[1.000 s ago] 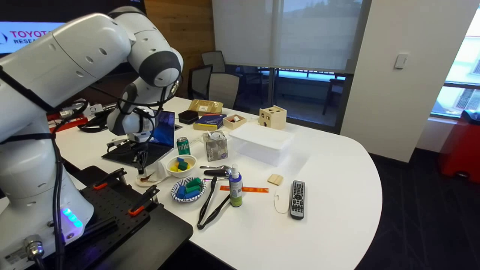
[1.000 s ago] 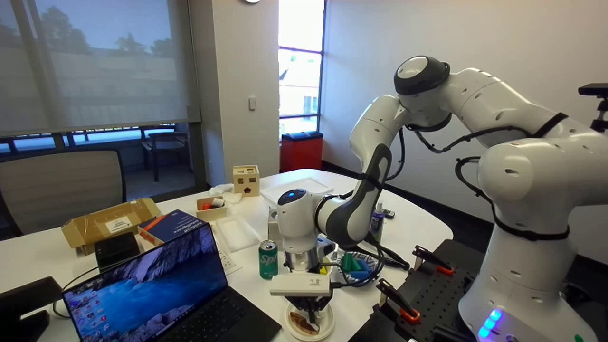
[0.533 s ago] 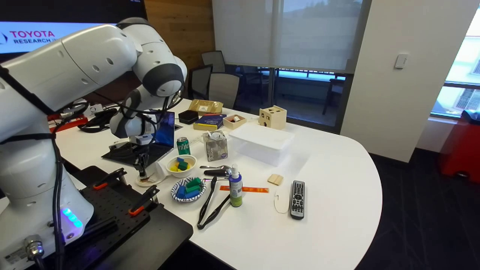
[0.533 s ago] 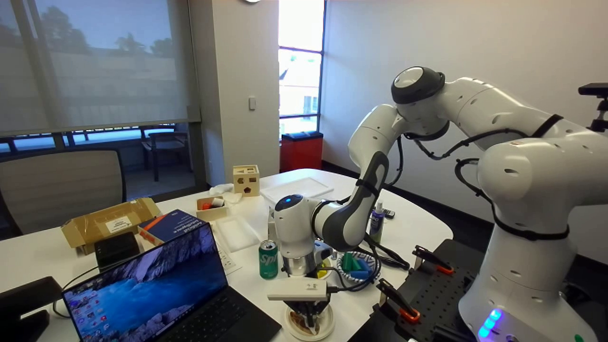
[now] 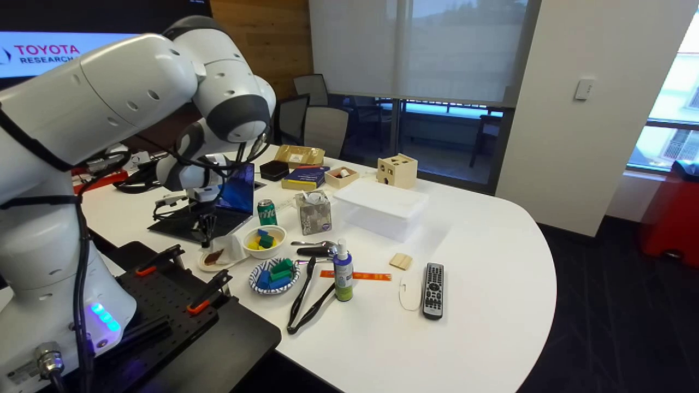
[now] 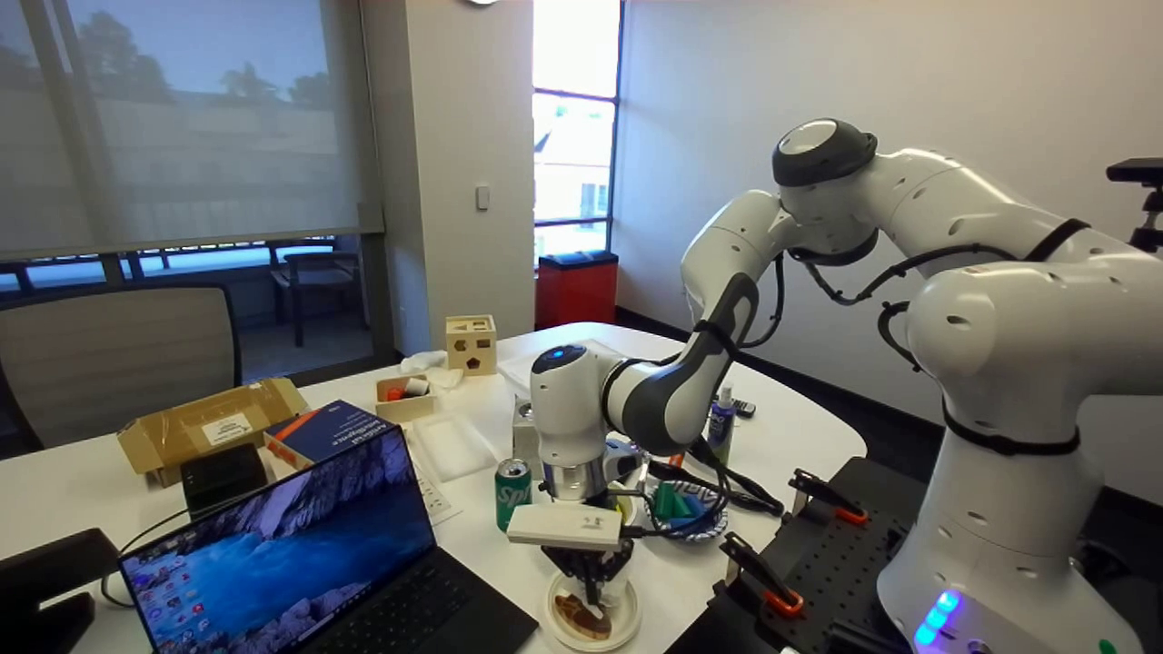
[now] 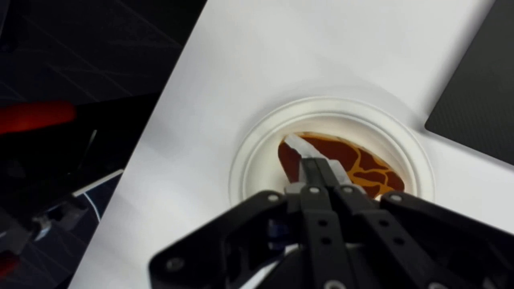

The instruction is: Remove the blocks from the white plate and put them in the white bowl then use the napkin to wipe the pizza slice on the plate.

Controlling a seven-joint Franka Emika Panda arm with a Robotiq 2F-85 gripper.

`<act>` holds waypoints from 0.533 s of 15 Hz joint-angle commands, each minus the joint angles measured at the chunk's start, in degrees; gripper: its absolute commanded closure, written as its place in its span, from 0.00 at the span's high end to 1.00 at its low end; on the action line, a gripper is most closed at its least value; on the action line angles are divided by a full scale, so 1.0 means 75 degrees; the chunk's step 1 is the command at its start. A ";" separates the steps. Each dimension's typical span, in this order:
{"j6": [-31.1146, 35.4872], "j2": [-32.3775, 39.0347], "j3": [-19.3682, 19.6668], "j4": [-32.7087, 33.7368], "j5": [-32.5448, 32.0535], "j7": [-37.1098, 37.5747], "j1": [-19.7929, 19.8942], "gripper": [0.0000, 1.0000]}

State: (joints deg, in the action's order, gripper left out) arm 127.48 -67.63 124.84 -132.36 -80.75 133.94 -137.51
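Note:
My gripper (image 7: pixel 319 162) is shut on a white napkin (image 7: pixel 301 145), whose folded ends stick out around the fingertips. The fingertips are over the brown and orange pizza slice (image 7: pixel 337 150) on a round white plate (image 7: pixel 333 102). In an exterior view the gripper (image 5: pixel 205 243) is a little above the slice (image 5: pixel 213 256), and the napkin (image 5: pixel 232 249) spreads toward the white bowl (image 5: pixel 265 254). Yellow, green and blue blocks (image 5: pixel 266 240) lie in that bowl. Blue and green blocks (image 5: pixel 280 274) lie in a blue-white patterned dish (image 5: pixel 275 291). The fingers cover part of the slice in the wrist view.
An open laptop (image 6: pixel 309 536) and a green can (image 6: pixel 514 498) stand near the plate. A tissue box (image 5: pixel 315 214), lidded plastic box (image 5: pixel 382 204), spray bottle (image 5: pixel 343 275), tongs (image 5: pixel 303 295) and remote (image 5: pixel 434 289) are farther along the table. Clamps (image 6: pixel 772 590) line the robot's mount.
My gripper first lowered onto the pizza slice, then rose slightly. More of the slice shows now in both exterior views. The blocks, bowl and dish have not moved.

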 commanded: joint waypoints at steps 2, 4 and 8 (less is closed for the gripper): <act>-0.0436 -0.0058 -0.0100 -0.0281 -0.0227 0.0481 0.0277 0.00; -0.0570 -0.0172 -0.0014 -0.0173 -0.0395 0.0510 0.0219 0.00; -0.0769 -0.0583 0.0141 0.0132 -0.0876 0.0311 0.0120 0.00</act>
State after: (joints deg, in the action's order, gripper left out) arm 123.70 -68.74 125.52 -133.10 -84.36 135.52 -136.32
